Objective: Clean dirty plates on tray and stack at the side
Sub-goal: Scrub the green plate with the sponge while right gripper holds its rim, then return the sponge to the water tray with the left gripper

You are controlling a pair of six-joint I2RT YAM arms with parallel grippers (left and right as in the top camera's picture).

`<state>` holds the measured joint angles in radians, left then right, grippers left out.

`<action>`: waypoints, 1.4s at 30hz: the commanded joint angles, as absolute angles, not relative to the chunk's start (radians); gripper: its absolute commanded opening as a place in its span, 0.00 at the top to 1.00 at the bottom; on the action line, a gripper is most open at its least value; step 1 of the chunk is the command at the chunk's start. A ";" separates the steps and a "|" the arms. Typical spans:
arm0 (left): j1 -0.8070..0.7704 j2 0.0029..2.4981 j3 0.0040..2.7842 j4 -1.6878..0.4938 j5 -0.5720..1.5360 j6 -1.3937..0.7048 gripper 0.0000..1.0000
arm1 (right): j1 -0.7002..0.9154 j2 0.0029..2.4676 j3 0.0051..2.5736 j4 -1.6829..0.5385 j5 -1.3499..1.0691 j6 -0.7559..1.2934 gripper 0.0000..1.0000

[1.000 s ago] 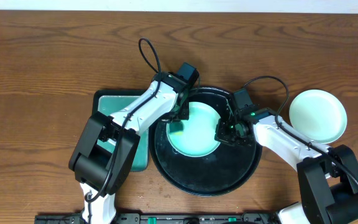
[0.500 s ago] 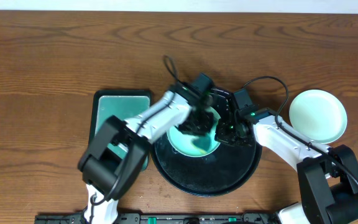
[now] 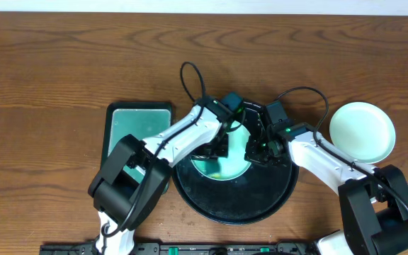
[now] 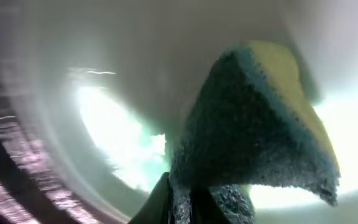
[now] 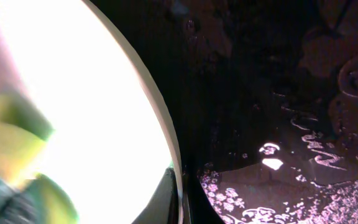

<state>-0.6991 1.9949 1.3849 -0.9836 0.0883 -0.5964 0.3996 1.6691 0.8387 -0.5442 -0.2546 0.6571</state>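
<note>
1. At the left, a small rectangular tray (image 3: pixel 137 127) with a teal pad sits on the wood tabletop (image 3: pixel 62 64), just beside the round tray. The left arm crosses its near right corner. It plays no part in this step and blocks nothing.
2. The left gripper (image 3: pixel 220 147) is clamped on a yellow-and-teal sponge (image 4: pixel 253 124), whose broad face presses against the plate below it.
3. The teal-tinted plate (image 3: pixel 207 166) lies in the far half of the round black tray (image 3: pixel 261 195). It is the only plate seen on the tray, and the glossy floor around it is bare. I judge its wiping to be under way, not finished.
4. The right gripper (image 3: pixel 253 150) pinches this plate's right rim, one finger on each side, apparently bracing it against the scrub.
5. At the right, well apart from the round tray, a pale plate (image 3: pixel 362 131) rests on bare wood and looks clean, the start of the stack. Whether another plate lies under it cannot be told, and no third plate shows.
6. The task seems about midway. What remains is to finish this wipe, then carry the plate right and set it on the pale one. Both grippers crowd the same plate, and the right arm's own links lie along the path to the stack.
</note>
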 commanded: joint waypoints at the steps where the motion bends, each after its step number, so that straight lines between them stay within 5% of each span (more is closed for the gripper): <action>1: -0.643 2.025 1.394 -1.063 -0.255 -0.635 0.93 | 0.407 1.713 0.809 -0.568 -0.189 0.631 0.99; 13: -0.560 1.776 1.494 -1.152 -0.161 -0.623 0.93 | 0.407 1.713 0.809 -0.566 -0.189 0.607 0.99; 21: -0.356 1.599 1.462 -1.222 -0.165 -0.506 0.93 | 0.408 1.713 0.809 -0.528 -0.188 0.380 0.99; 28: -0.221 1.603 1.159 -1.011 -0.117 -0.422 0.92 | 0.408 1.713 0.809 -0.506 -0.189 0.364 0.97; 32: -0.152 1.603 1.008 -0.863 -0.012 -0.399 0.91 | 0.409 1.713 0.809 -0.505 -0.193 0.337 0.85; 35: -0.113 1.599 1.004 -0.865 0.043 -0.378 0.76 | 0.420 1.713 0.809 -0.495 -0.192 0.323 0.70; 36: -0.104 1.594 1.010 -0.869 0.064 -0.360 0.71 | 0.423 1.713 0.809 -0.484 -0.192 0.324 0.72; 38: -0.094 1.570 1.024 -0.884 0.079 -0.347 0.65 | 0.427 1.713 0.809 -0.443 -0.191 0.311 0.99; 42: -0.092 1.478 1.060 -0.939 0.079 -0.328 0.56 | 0.426 1.702 0.835 -0.434 -0.192 0.272 0.99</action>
